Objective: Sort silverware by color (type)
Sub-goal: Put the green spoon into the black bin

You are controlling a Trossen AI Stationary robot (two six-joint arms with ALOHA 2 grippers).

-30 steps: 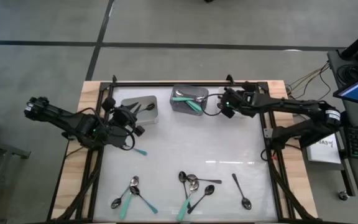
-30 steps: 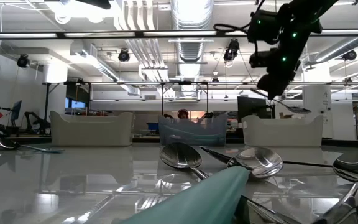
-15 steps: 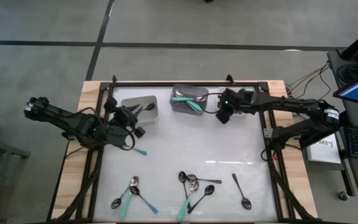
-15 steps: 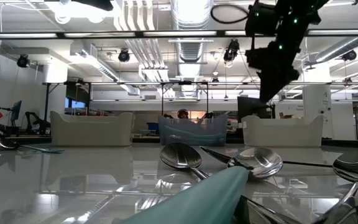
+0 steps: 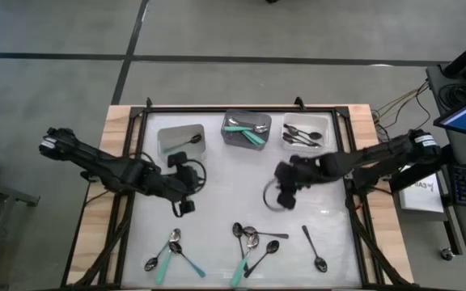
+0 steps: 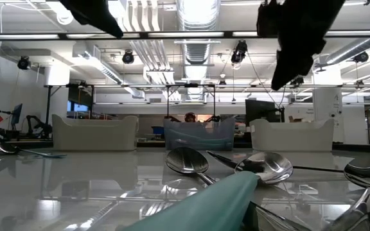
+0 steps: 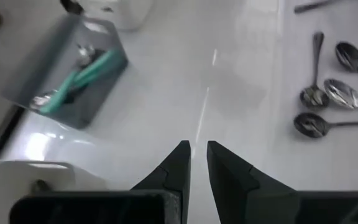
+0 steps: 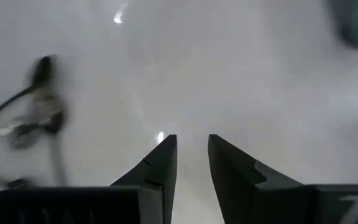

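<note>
Silverware lies near the table's near edge: a cluster [image 5: 249, 239] of silver and black spoons with one teal-handled spoon, another group [image 5: 170, 250], and a lone black spoon [image 5: 314, 247]. In the low view a teal handle [image 6: 217, 199] and silver bowls [image 6: 188, 160] fill the foreground. Teal-handled spoons [image 5: 247, 129] lie in the middle bin, black ones [image 5: 302, 135] in the right bin, and one spoon [image 5: 186, 141] in the left bin. My left gripper [image 5: 196, 182] [image 7: 196, 149] hovers mid-table, open by a narrow gap and empty. My right gripper [image 5: 281, 182] [image 8: 191, 142] hovers right of centre, also narrowly open and empty.
Three small bins stand in a row at the far edge: left [image 5: 167, 145], middle [image 5: 231, 137], right [image 5: 326, 129]. A black frame [image 5: 217, 108] rims the table. Bare white surface lies between the two grippers and the spoons near the front edge.
My right gripper left the right bin and swept toward the table's middle and near side; the spoon seen hanging under it a second ago is gone from it. My left gripper moved from beside the left bin toward the table's centre and near side.
</note>
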